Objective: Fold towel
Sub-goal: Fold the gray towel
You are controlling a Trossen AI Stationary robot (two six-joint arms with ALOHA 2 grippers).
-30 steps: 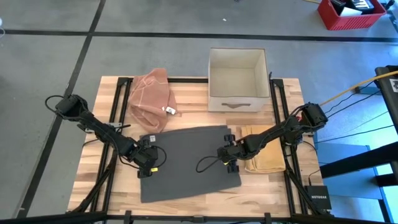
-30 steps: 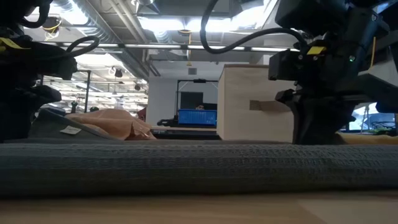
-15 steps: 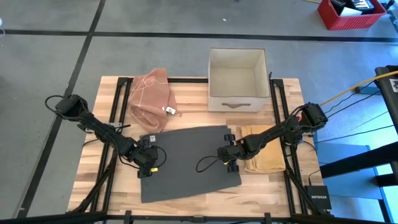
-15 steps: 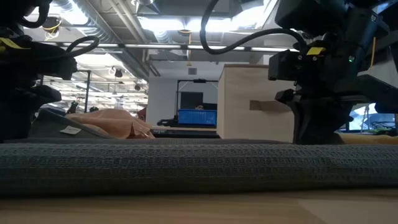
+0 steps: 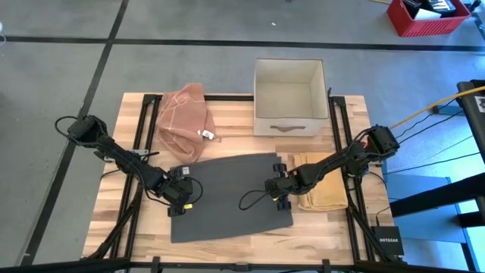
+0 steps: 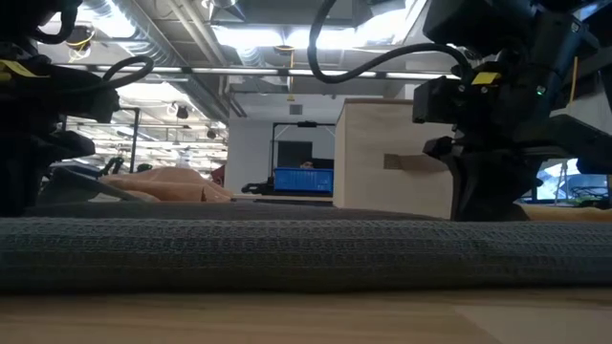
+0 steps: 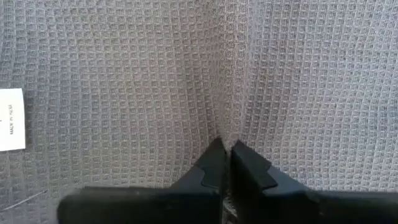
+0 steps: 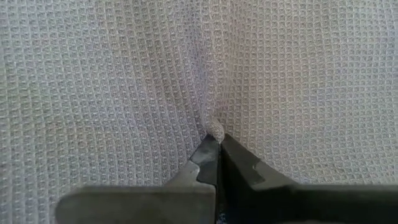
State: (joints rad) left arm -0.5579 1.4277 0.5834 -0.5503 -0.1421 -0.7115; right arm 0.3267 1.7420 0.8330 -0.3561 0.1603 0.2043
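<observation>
The dark grey waffle-weave towel (image 5: 227, 199) lies spread flat on the near middle of the wooden table (image 5: 136, 106). It fills the foreground of the low view as a grey band (image 6: 306, 253). My left gripper (image 5: 184, 193) stands on the towel's left part, shut on the cloth. A white label (image 7: 11, 119) lies close by. My right gripper (image 5: 279, 189) stands on the towel's right part near its right edge, also shut on the cloth. Both point steeply down. My left gripper pinches a small raised ridge of the towel's top face (image 7: 225, 138) between its two fingertips (image 7: 211, 163), coming from above. Creases run away from the pinch. The towel around it lies on the table. My right gripper pinches a small pucker of the towel (image 8: 215, 129) between its two fingertips (image 8: 205, 158), coming from above. The cloth gathers into a crease that runs away from the fingers. The rest of the towel lies flat on the table.
A crumpled pink towel (image 5: 186, 117) lies at the far left. An open beige box (image 5: 289, 97) stands at the far middle, and a folded yellow towel (image 5: 322, 189) lies just right of my right gripper. Black frame rails (image 5: 140, 129) run along both table sides.
My left gripper has closed on the towel. The towel's left edge and far left corner have drawn in a little toward its fingers. In the low view the white label at the left has dropped out of sight. The near edge of the towel has also drawn back a little.
</observation>
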